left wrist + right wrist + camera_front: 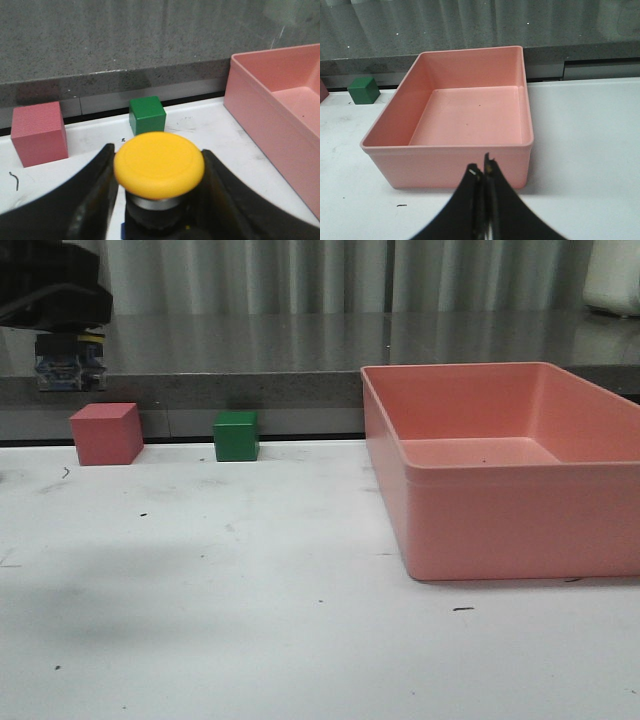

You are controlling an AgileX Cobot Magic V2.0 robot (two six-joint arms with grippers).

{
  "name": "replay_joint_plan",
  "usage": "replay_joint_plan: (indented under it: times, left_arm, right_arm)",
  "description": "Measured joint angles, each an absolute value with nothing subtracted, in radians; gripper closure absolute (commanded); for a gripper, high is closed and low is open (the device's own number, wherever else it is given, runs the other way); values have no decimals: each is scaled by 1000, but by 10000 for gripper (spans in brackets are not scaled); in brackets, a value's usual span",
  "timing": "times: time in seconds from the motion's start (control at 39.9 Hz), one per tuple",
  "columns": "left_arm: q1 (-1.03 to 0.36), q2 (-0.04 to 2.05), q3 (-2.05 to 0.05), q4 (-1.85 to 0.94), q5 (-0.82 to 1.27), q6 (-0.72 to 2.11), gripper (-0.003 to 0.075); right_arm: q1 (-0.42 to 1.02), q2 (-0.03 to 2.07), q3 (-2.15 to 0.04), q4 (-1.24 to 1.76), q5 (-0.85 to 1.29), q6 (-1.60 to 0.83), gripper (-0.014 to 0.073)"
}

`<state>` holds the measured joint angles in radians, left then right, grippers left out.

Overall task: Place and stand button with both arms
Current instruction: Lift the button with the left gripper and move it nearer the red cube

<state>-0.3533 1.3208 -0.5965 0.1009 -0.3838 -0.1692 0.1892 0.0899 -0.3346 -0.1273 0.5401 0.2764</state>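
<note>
In the left wrist view we see the button [159, 167] low in the middle of the frame, its yellow cap facing the camera, held between the two black fingers [95, 197] of the left gripper [159, 200], which press on its dark body from either side. In the front view the same arm sits at the upper left corner of the frame, and below it we make out a small block with blue and yellow marks, which may be the button; we cannot tell for sure.

On the white table [250, 610] a pink cube [106, 433] stands at the left of the front view, and a green cube [236, 435] stands just right of it, the two apart. A large pink bin [500, 530] fills the right side of that frame.

In the right wrist view the right gripper [483, 172] shows at the bottom centre, its two fingers pressed together with nothing between them, above the near wall of the bin.
</note>
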Motion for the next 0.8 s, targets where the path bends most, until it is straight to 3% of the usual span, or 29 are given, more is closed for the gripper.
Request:
replay_joint_plan:
  times: [0.15,0.5,0.8]
  left_arm:
    - [-343,1373,-482,106,-670,-168,574]
    - [-309,1701,-459,105,-1045,-165,574]
    - [-309,1887,-459,89,-1118,-165,573]
  right_arm:
    - [189,90,-335,-127,540,276,664]
    - [189,90,-335,-127,541,276,664]
    - [189,90,-335,-127,541,276,664]
